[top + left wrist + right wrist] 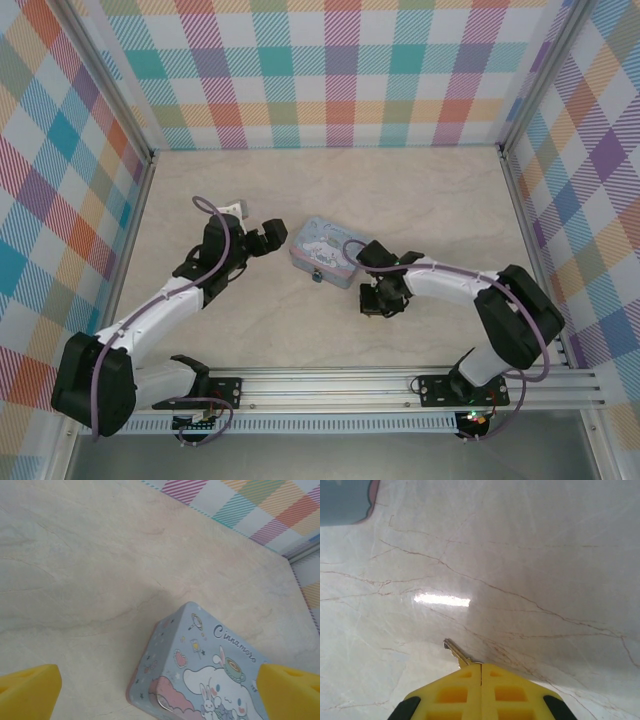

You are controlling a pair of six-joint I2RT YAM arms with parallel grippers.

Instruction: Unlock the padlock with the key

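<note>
- The right end effector (481, 669) is nearest its wrist camera. Its two yellow fingers (452, 696) are pressed together and pinch the key (455, 651) by its head.
- The key's thin shaft sticks out past the fingertips toward the far left, low over the pale marbled desk (545, 555). I cannot tell whether its tip touches the desk.
- In the top view, this end effector sits just off the near right corner of a pale blue cartoon-printed tin (323, 250), apart from it.
- The padlock (316, 277) shows as a tiny dark speck against the tin's near side.
- The left end effector (272, 238) is spread wide, just beside the tin's left end.
- In the left wrist view, a corner of the tin's lid lies in the gap between the spread tips, with bare desk beyond it.
</note>
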